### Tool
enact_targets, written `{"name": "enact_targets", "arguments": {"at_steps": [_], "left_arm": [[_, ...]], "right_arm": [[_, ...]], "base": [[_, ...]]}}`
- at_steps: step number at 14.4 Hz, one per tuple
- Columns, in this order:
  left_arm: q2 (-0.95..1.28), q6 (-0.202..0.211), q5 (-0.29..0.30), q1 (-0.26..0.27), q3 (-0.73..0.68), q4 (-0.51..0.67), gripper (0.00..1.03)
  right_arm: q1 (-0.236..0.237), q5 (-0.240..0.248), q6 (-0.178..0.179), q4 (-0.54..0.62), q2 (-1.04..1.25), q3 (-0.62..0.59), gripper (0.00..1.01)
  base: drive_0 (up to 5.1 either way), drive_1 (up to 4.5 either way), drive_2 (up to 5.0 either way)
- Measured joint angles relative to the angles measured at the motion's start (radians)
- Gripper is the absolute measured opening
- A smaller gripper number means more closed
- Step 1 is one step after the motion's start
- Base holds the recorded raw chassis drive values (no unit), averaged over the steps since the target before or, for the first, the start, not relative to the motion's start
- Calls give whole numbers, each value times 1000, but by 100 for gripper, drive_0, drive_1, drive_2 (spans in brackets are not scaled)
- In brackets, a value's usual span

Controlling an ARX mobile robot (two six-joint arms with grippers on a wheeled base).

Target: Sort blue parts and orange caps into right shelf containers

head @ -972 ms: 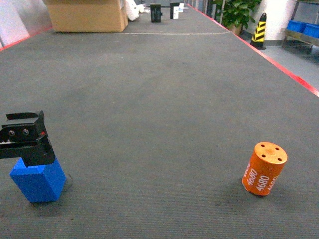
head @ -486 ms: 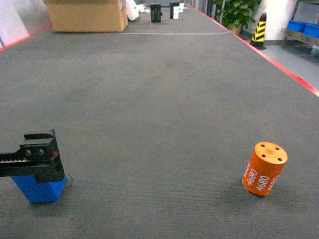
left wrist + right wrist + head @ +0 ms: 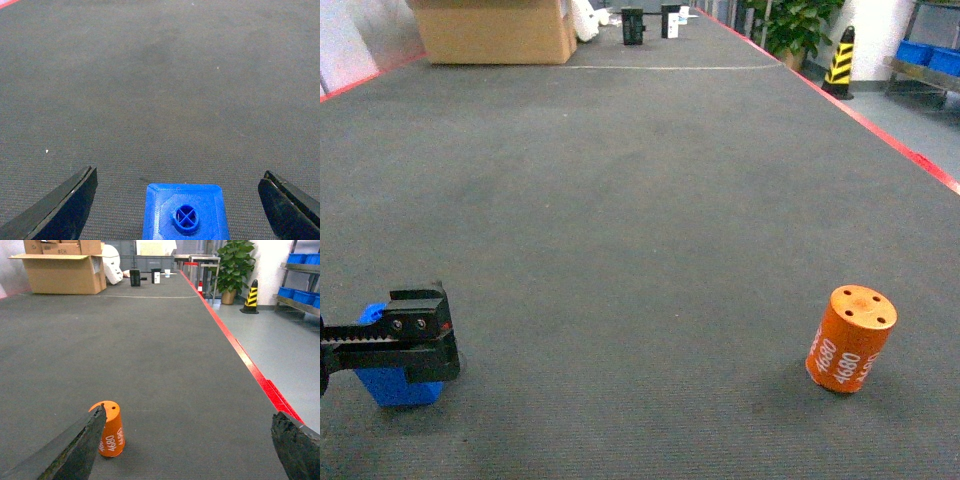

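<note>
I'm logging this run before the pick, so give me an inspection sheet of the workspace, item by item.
Surface: dark grey carpet floor, red line along its right edge.
Job's things: blue part upright on the floor at near left; orange cap marked 4680 upright at near right; blue containers on a shelf at far right.
Clutter: cardboard box, potted plant, yellow-and-black striped cone, all far off.
Grippers: left end effector open, fingers either side of the blue part, not touching; right end effector open, the cap ahead near its left finger.
Cables: nothing seen.
Surroundings: lighter grey floor beyond the red line.
</note>
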Motion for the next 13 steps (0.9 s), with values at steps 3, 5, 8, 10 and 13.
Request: {"name": "enact_targets", "arguments": {"at_steps": [3, 5, 8, 10, 13], "left_arm": [[26, 0, 10, 3, 11, 0, 98], [29, 0, 18, 5, 11, 0, 98], [29, 0, 26, 5, 13, 0, 98], [31, 0, 30, 5, 13, 0, 98], [32, 0, 32, 5, 13, 0, 98]], "right_arm": [[0, 0, 0, 0, 0, 0, 98], [0, 0, 0, 0, 0, 0, 98], [0, 0, 0, 0, 0, 0, 98], [0, 0, 0, 0, 0, 0, 98], [0, 0, 0, 0, 0, 0, 98]], "base": [[0, 0, 0], [0, 0, 0], [0, 0, 0], [0, 0, 0], [0, 0, 0]]}}
